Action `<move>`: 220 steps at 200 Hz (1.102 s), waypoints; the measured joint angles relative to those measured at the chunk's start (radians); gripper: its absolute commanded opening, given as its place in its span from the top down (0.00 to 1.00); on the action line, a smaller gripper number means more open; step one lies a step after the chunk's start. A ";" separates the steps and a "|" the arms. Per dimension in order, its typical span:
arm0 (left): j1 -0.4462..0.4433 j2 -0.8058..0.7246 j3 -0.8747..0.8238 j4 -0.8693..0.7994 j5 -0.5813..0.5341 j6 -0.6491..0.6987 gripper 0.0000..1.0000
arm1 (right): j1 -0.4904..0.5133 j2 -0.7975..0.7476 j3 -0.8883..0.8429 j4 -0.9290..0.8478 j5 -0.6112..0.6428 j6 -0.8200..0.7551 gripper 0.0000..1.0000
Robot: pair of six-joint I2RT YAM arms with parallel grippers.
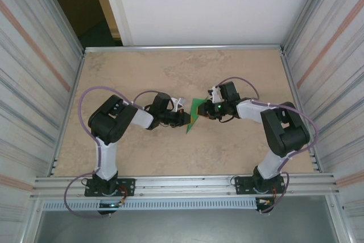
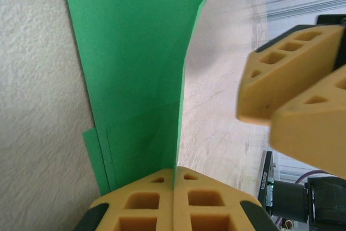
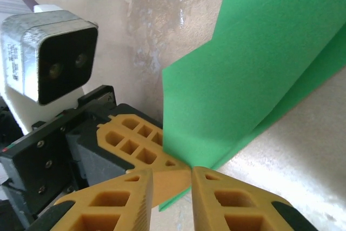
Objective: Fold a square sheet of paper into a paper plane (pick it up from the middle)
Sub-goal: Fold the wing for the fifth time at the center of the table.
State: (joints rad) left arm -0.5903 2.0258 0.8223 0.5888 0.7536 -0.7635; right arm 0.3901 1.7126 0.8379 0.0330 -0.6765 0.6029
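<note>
The green sheet of paper point(image 1: 196, 112) is folded along a crease and held up off the table, mid-table between the two arms. My left gripper point(image 1: 185, 119) is shut on its lower edge; in the left wrist view the paper point(image 2: 135, 52) rises straight out of the closed left gripper point(image 2: 175, 174). My right gripper point(image 1: 206, 110) faces it from the right and stands open. In the right wrist view the paper's point(image 3: 259, 63) lower corner and the left gripper's fingertips point(image 3: 135, 139) sit in the gap of the right gripper point(image 3: 173, 182). The right gripper's fingers point(image 2: 289, 79) hang close beside the paper.
The beige table point(image 1: 170, 72) lies open all round the two grippers. Ribbed metal walls point(image 1: 34, 83) close in the left and right sides, and a white panel point(image 1: 199, 4) stands behind the far edge. The left wrist camera housing point(image 3: 51, 58) sits close to the right gripper.
</note>
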 measured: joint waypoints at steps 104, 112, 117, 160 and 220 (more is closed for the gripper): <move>0.000 0.000 0.008 -0.005 -0.015 -0.051 1.00 | -0.006 0.146 0.066 0.076 -0.085 -0.001 0.81; 0.000 0.000 0.010 -0.011 -0.014 -0.054 1.00 | -0.010 0.151 0.068 0.077 -0.088 -0.001 0.81; 0.000 0.000 0.012 -0.013 -0.014 -0.056 1.00 | -0.011 0.154 0.069 0.077 -0.088 -0.001 0.81; 0.004 0.000 0.023 -0.025 -0.002 -0.072 1.00 | -0.011 0.177 0.089 0.079 -0.092 -0.001 0.81; 0.007 0.000 0.027 -0.034 0.008 -0.076 0.97 | -0.011 0.221 0.122 0.079 -0.110 -0.001 0.80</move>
State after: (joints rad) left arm -0.5835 2.0258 0.8490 0.5552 0.7620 -0.8394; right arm 0.3790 1.9335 0.9596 0.1116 -0.7864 0.6018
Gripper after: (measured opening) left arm 0.054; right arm 0.196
